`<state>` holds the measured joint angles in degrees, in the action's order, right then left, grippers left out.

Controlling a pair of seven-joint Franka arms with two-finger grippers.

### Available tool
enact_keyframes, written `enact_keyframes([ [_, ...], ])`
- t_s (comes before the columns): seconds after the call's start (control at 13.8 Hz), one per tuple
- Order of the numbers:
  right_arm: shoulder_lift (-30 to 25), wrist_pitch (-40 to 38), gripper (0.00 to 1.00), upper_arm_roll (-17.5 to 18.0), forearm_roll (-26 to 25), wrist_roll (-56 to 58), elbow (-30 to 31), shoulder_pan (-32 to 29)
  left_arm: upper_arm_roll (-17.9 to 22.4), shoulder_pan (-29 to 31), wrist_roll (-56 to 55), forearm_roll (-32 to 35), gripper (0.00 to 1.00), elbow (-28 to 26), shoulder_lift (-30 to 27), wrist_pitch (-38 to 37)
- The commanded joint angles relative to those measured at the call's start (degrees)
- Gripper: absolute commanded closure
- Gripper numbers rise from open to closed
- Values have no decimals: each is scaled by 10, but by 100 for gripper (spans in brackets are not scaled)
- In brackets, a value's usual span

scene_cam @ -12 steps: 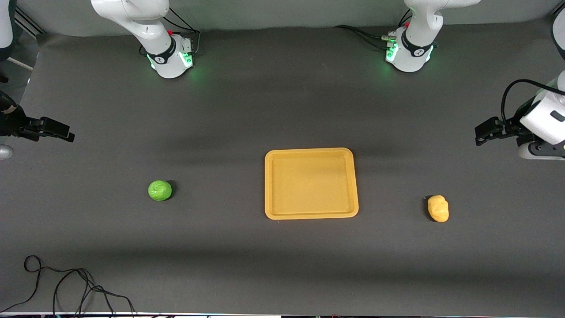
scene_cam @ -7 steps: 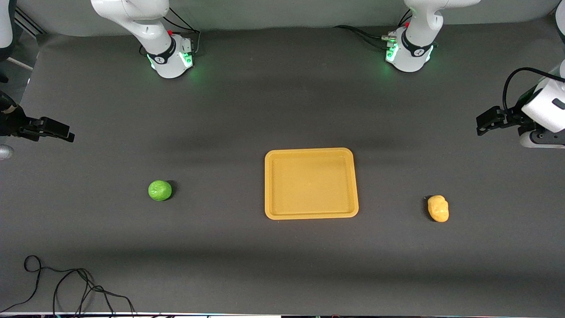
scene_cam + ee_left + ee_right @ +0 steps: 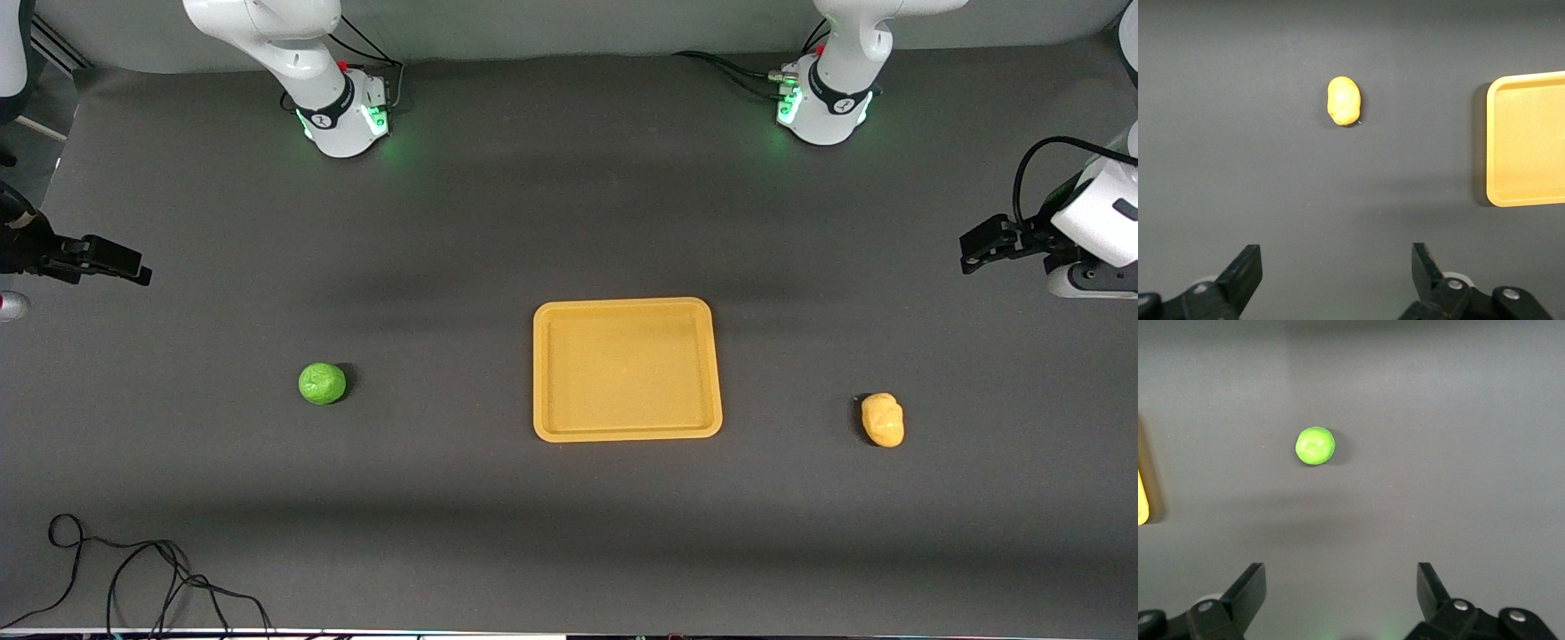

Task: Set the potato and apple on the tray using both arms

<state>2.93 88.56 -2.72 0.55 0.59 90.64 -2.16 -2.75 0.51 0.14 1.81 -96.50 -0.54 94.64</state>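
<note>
The yellow-orange tray (image 3: 627, 431) lies flat at the table's middle. The green apple (image 3: 322, 383) sits on the mat toward the right arm's end; it also shows in the right wrist view (image 3: 1315, 445). The yellow potato (image 3: 882, 420) sits toward the left arm's end and shows in the left wrist view (image 3: 1343, 101), with the tray's rim (image 3: 1491, 140) beside it. My left gripper (image 3: 973, 252) hangs open and empty in the air at the left arm's edge of the table (image 3: 1335, 267). My right gripper (image 3: 124, 265) hangs open and empty at the right arm's edge (image 3: 1341, 587).
A loose black cable (image 3: 133, 569) lies on the mat at the corner nearest the front camera, at the right arm's end. Both arm bases (image 3: 342, 116) (image 3: 822, 107) stand along the table's edge farthest from the front camera.
The left gripper shifted a little between the oldest frame and the one after it, then held still. The right gripper, apple, potato and tray have not moved.
</note>
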Motion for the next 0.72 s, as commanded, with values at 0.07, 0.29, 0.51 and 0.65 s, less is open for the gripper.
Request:
enact_keyframes([
  [0.07, -6, -8, 0, 3, -9, -11, -1, 1, -1, -4, -4, 7, 0, -5, 8, 13],
  [0.29, -5, -8, 0, 4, -9, -12, -1, 1, -1, -9, -6, 7, 0, 0, 27, 20],
  [0.51, -1, -8, 0, 4, -9, -13, -2, 1, -1, -7, 5, 8, 0, 17, 72, 49],
  [0.65, 2, -8, 0, 4, -9, -13, -3, 1, -1, -8, 4, 9, 0, 20, 105, 72],
])
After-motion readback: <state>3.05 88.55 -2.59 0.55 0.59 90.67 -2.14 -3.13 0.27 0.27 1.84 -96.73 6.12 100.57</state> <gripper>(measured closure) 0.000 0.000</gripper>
